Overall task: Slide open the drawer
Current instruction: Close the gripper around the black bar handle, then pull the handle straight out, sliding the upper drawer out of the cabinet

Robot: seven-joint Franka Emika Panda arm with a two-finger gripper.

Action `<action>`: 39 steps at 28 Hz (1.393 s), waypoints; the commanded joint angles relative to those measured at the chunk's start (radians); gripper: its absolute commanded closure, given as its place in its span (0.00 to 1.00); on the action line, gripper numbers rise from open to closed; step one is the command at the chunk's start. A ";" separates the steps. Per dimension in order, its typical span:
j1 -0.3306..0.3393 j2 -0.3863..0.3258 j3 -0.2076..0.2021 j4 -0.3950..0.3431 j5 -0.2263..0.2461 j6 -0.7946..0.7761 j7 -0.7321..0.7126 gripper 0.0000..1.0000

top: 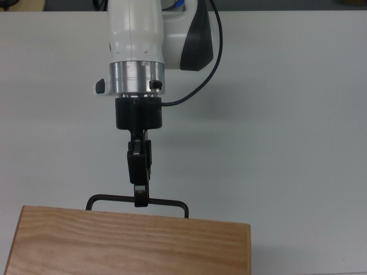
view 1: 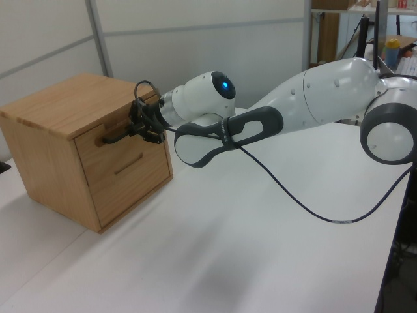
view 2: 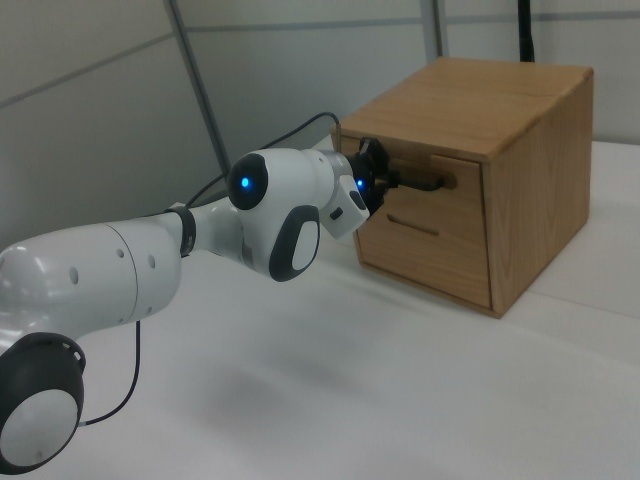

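The drawer (view 1: 89, 147) is the upper one in a light wooden cabinet (top: 126, 246) and sits flush with the cabinet's face. Its long black bar handle (top: 166, 201) sticks out from the front panel; the handle (view 1: 112, 137) also shows in the left view and, as the handle (view 2: 428, 183), in the right view. My gripper (top: 140, 197) is closing and reaches over the middle of the bar, one finger above it and one below. It is seen side-on as the gripper (view 1: 135, 127) and as the gripper (view 2: 392, 181). The cabinet top hides the drawer in the top view.
A lower drawer (view 1: 130, 175) with a slot handle sits under the upper one. The cabinet stands on a white table (top: 287, 143). A black cable (view 1: 306, 202) hangs from my arm over the table. Wall panels stand behind the cabinet.
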 commanded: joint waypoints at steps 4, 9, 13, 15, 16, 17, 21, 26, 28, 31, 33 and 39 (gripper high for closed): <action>0.001 0.007 0.008 0.012 0.026 0.007 0.021 1.00; 0.001 0.004 0.006 0.012 0.028 -0.006 0.026 1.00; 0.001 -0.016 0.005 0.009 0.029 -0.079 0.026 1.00; 0.001 -0.036 0.002 0.009 0.029 -0.163 0.027 1.00; 0.001 -0.041 0.002 0.009 0.029 -0.185 0.027 1.00; -0.001 -0.045 0.002 0.007 0.029 -0.199 0.029 1.00; 0.001 -0.067 -0.001 -0.011 0.025 -0.211 0.043 1.00; 0.001 -0.090 -0.003 -0.043 0.025 -0.219 0.043 1.00; 0.001 -0.105 -0.003 -0.059 0.025 -0.219 0.044 1.00; 0.001 -0.121 -0.003 -0.086 0.025 -0.219 0.044 1.00; 0.001 -0.144 -0.001 -0.114 0.025 -0.219 0.044 1.00; 0.001 -0.174 -0.001 -0.177 0.020 -0.219 0.044 1.00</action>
